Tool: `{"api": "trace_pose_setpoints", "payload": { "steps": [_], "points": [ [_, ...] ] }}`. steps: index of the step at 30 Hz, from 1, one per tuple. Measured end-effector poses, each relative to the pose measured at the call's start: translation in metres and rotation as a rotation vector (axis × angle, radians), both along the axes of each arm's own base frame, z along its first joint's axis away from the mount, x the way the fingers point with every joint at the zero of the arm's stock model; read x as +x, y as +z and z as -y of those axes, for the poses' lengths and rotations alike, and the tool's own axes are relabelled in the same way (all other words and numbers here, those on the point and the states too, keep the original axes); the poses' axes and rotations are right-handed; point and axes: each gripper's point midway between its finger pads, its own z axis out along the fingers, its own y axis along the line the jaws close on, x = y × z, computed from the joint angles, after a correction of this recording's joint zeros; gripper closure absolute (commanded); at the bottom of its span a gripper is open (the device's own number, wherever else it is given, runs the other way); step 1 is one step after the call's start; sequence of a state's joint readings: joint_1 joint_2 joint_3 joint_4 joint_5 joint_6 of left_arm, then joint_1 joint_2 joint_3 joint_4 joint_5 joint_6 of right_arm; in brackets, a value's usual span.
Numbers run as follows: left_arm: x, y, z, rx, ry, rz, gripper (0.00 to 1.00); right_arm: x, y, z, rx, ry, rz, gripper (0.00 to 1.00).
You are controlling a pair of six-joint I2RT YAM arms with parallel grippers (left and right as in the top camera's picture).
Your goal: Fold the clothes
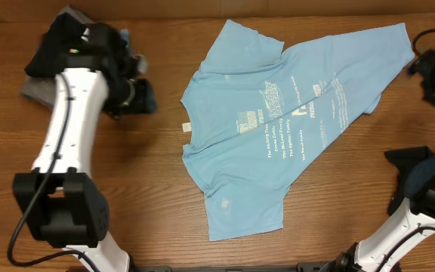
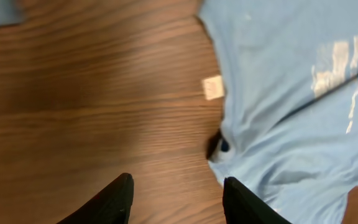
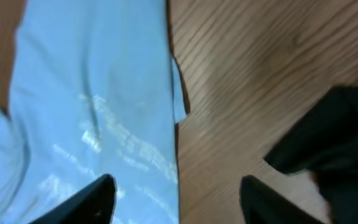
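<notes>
**Blue Shirt Lies Open, Both Hands Have Nothing in Them**

The sky-blue T-shirt [image 1: 278, 113] lies in the middle of the wooden surface [image 1: 149, 189]. Its neck points left and its bottom edge reaches to the far right. One sleeve points far and the other points near. The cloth has some bumps and a big crease across it.

The shirt looks soft, thin and light. I think it will bend and sag as soon as it is lifted, and it may bunch up if it is pushed. It will not break. The best places to pinch it are probably the edges: the sleeve ends, the shoulders by the neck, or the corners of the bottom edge. Grabbing the middle would likely only make a lump.

The left hand [image 2: 176, 205] is open with nothing in it. It hangs over bare wood, just beside the neck of the shirt. The right hand [image 3: 176, 199] is open too and holds nothing. It is over the right edge of the shirt, and a dark cloth [image 3: 328, 143] lies close by on the right.

White letters and little pictures [image 1: 282, 113] are printed on the shirt, but they are too small to read. A small white tag [image 2: 213, 88] sticks out by the neck. It is too blurry to read.
</notes>
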State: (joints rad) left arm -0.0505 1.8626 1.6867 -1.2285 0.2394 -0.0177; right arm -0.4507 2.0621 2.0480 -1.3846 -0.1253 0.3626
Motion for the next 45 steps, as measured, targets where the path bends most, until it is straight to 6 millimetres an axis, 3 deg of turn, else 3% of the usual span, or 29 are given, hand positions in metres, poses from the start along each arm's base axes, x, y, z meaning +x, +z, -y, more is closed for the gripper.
{"api": "trace_pose_setpoints", "payload": {
  "steps": [4, 8, 12, 17, 22, 25, 28, 31, 36, 38, 42, 45],
  "points": [
    [-0.011, -0.020, 0.041, 0.001, -0.111, -0.009, 0.55, -0.003, -0.054, -0.012, 0.077, 0.013, -0.036, 0.44],
    [-0.022, -0.049, 0.074, 0.000, -0.197, -0.007, 0.47, -0.015, -0.095, -0.030, 0.173, 0.029, -0.079, 0.37],
    [-0.030, -0.080, 0.095, -0.005, -0.247, 0.021, 0.38, -0.026, -0.108, -0.042, 0.229, 0.042, -0.115, 0.34],
    [-0.044, -0.109, 0.105, 0.018, -0.291, 0.023, 0.41, -0.034, -0.112, -0.050, 0.254, 0.078, -0.136, 0.27],
    [-0.051, -0.133, 0.090, 0.106, -0.265, -0.022, 0.81, -0.031, -0.111, -0.054, 0.249, 0.126, -0.124, 0.25],
    [-0.051, -0.147, 0.077, 0.162, -0.193, -0.059, 0.96, -0.023, -0.111, -0.054, 0.230, 0.145, -0.093, 0.29],
    [-0.050, -0.147, 0.065, 0.181, -0.090, -0.091, 0.96, -0.015, -0.112, -0.052, 0.208, 0.148, -0.066, 0.42],
    [-0.050, -0.148, 0.040, 0.198, 0.040, -0.139, 0.96, -0.012, -0.118, -0.049, 0.196, 0.135, -0.052, 0.51],
    [-0.049, -0.147, -0.016, 0.212, 0.242, -0.199, 0.96, -0.016, -0.138, -0.054, 0.204, 0.117, -0.048, 0.52],
    [-0.048, -0.147, -0.030, 0.202, 0.281, -0.206, 0.95, -0.013, -0.149, -0.061, 0.214, 0.134, -0.023, 0.52],
    [-0.047, -0.148, -0.034, 0.199, 0.287, -0.207, 0.94, -0.002, -0.156, -0.086, 0.247, 0.197, 0.040, 0.53],
    [-0.047, -0.148, -0.033, 0.211, 0.273, -0.203, 0.93, 0.007, -0.157, -0.111, 0.272, 0.260, 0.085, 0.65]
  ]
}}
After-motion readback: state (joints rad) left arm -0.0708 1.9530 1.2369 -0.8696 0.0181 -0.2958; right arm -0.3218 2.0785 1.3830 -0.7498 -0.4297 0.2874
